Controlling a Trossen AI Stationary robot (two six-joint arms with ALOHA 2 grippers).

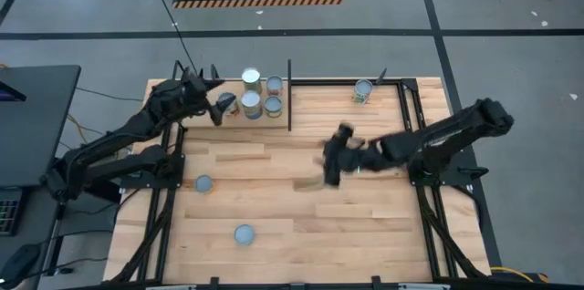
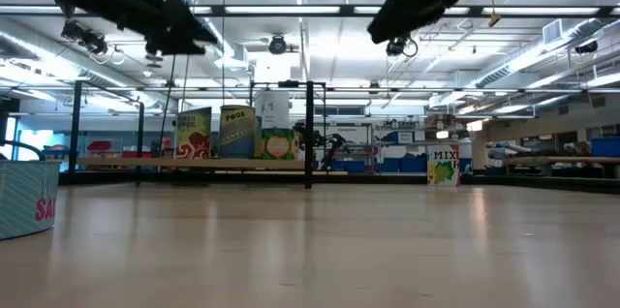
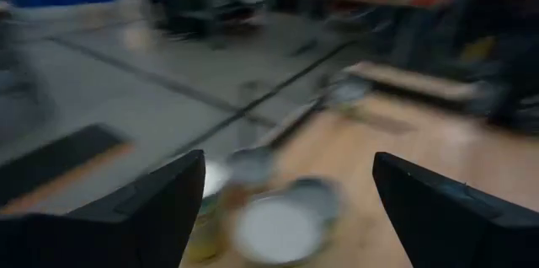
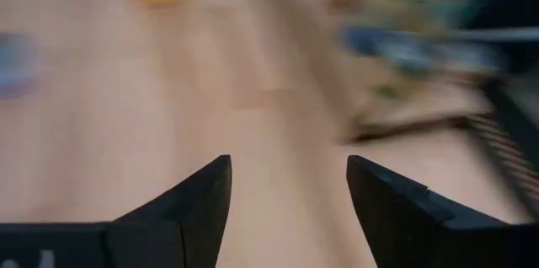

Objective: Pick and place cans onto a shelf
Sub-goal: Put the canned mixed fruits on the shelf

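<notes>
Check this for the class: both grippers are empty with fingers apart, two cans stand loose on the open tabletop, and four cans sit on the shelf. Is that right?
Not quite: the high view shows five cans on the shelf, all clustered, and three on the tabletop. The rest holds: left gripper and right gripper empty, fingers apart.

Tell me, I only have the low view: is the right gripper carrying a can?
Observer: No. The right gripper is open and empty, over the bare tabletop.
Operator: Which cans are off the shelf?
Observer: Three, seen from above: the left-edge can, the front can and the back-right can, all upright.
Operator: And the left gripper?
Observer: The left gripper is open and empty, beside the can cluster at the left end of the shelf.
</notes>
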